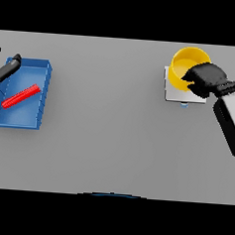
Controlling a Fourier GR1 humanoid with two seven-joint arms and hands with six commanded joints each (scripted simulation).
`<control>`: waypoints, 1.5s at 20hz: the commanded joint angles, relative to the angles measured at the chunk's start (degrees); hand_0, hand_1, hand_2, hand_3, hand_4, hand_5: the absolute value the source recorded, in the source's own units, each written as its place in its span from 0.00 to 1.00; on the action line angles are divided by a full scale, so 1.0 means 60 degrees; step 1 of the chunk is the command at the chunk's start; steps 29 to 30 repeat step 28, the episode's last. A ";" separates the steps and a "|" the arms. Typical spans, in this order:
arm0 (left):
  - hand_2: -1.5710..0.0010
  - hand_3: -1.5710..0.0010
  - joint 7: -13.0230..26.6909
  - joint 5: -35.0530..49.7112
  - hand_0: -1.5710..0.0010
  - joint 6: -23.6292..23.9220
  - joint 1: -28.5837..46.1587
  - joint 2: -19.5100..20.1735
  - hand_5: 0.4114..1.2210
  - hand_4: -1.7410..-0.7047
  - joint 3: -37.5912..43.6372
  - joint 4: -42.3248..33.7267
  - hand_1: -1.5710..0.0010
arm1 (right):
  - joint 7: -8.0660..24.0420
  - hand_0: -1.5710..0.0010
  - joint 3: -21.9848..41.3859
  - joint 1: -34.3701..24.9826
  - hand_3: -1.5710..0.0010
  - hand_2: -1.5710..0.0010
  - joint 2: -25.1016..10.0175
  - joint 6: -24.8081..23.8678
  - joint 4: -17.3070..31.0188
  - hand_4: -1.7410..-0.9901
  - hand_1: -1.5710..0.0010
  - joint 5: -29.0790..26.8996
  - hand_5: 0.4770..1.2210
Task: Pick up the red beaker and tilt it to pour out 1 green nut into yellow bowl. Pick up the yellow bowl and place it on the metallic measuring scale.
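The yellow bowl (184, 66) sits on the metallic measuring scale (174, 92) at the far right of the table. My right hand (207, 80) covers the bowl's right side, fingers curled over its rim. Any green nut inside the bowl is hidden from view. The red beaker (20, 97) lies on its side in a blue tray (43, 92) at the far left. My left hand (8, 66) hovers over the tray's upper left corner with straight fingers, holding nothing.
A small blue part (184, 105) shows just below the scale's front edge. The grey table (108, 129) stretches between the tray and the scale.
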 commanded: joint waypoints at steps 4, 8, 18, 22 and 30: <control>1.00 1.00 0.0044 0.0009 1.00 -0.0031 -0.0048 -0.0099 0.37 0.98 -0.0046 0.0013 1.00 | -0.0113 0.00 -0.0101 -0.0133 0.14 0.10 0.0297 -0.0188 0.0852 0.00 0.00 -0.0024 1.00; 1.00 1.00 -0.0033 -0.0028 1.00 0.0029 -0.0033 -0.0092 0.37 0.98 -0.0008 0.0100 1.00 | -0.0032 0.06 -0.0242 -0.0120 0.07 0.13 0.0421 0.0007 0.1217 0.00 0.00 -0.0151 1.00; 1.00 1.00 -0.0127 0.0055 1.00 -0.0202 -0.0082 -0.0103 0.38 0.98 0.0033 0.0271 1.00 | -0.0086 0.76 -0.0452 -0.0389 0.61 0.56 0.0443 0.0488 0.1708 0.27 0.63 -0.0304 0.61; 1.00 1.00 -0.0095 0.0031 1.00 -0.0163 -0.0089 -0.0062 0.36 0.98 0.0015 0.0150 1.00 | -0.0477 0.90 -0.0135 -0.0409 0.71 0.76 0.0417 0.0342 0.1797 0.36 0.84 -0.0007 0.49; 1.00 1.00 -0.0039 0.0025 1.00 -0.0157 -0.0109 -0.0036 0.35 0.99 0.0022 0.0160 1.00 | -0.0197 0.97 -0.0221 -0.0327 0.83 0.93 0.0344 0.0684 0.1791 0.44 0.96 -0.0120 0.38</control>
